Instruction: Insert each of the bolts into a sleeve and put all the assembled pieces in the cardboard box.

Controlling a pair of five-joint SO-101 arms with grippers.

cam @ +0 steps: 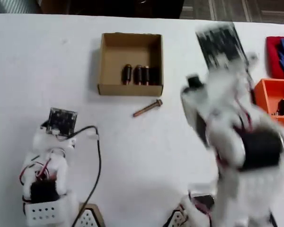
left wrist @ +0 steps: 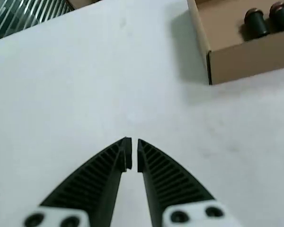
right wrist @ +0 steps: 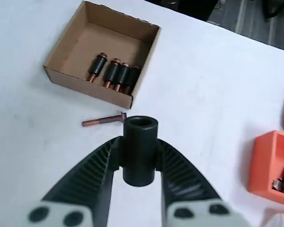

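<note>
Black sleeve point(right wrist: 140, 127) sits clamped between the right claw point(right wrist: 138, 142) fingers, held with its side toward the wrist camera and its open bore showing at the top end. We see the claw closed just to the sleeve's width, gripping it at mid-body. One loose copper bolt point(cam: 148, 108) lies flat on the white desk point(cam: 132, 165), just in front of the cardboard box point(cam: 130, 90) and not touching it. In the right wrist view the bolt point(right wrist: 104, 120) lies between the held sleeve and the box point(right wrist: 85, 87) front wall. Inside the box, assembled pieces point(cam: 138, 74) lie side by side near the front wall, copper ends sticking out of the black sleeves point(right wrist: 114, 74). The left claw point(left wrist: 131, 153) hangs over bare desk, off to the side of the box point(left wrist: 241, 59). Its tips are nearly together with only a thin slit between, and we see nothing in it. An orange bin point(cam: 262, 94) sits at the desk's right edge with dark parts inside. A red and blue thing point(cam: 279, 54) lies behind it.
</note>
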